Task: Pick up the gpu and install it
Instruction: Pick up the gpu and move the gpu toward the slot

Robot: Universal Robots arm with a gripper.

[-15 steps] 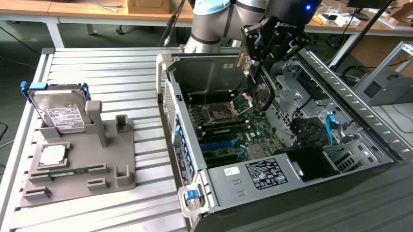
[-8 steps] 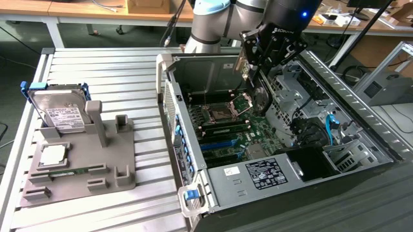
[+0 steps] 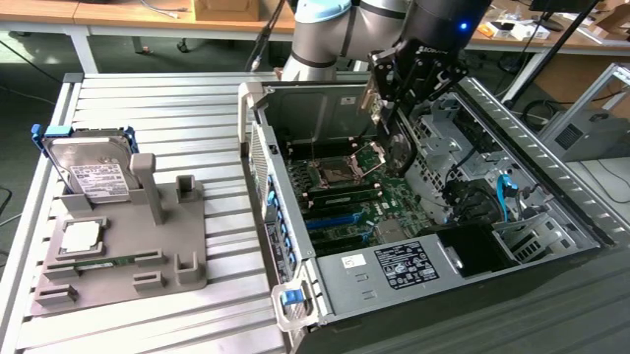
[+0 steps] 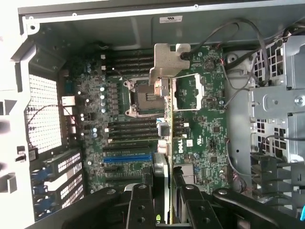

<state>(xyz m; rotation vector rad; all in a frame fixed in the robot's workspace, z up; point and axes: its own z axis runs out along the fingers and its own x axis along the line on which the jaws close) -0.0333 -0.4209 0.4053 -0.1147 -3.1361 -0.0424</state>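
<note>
The gpu (image 4: 165,119) is a thin dark card seen edge-on, with its silver bracket (image 4: 167,64) at the far end. My gripper (image 4: 166,202) is shut on it, one black finger on each side of the card. In the exterior view the gripper (image 3: 402,92) hangs over the back part of the open computer case (image 3: 551,192), and the gpu (image 3: 396,140) points down toward the motherboard (image 3: 344,199). The card hovers above the board near the CPU socket (image 4: 143,98) and touches no slot.
A blue expansion slot (image 4: 127,157) lies on the board beside black slots. On the exterior view's left, a grey fixture (image 3: 187,258) holds a hard drive (image 3: 94,173), a square silver chip (image 3: 81,236) and a memory stick (image 3: 113,259). Cables and drive cages crowd the case's right side.
</note>
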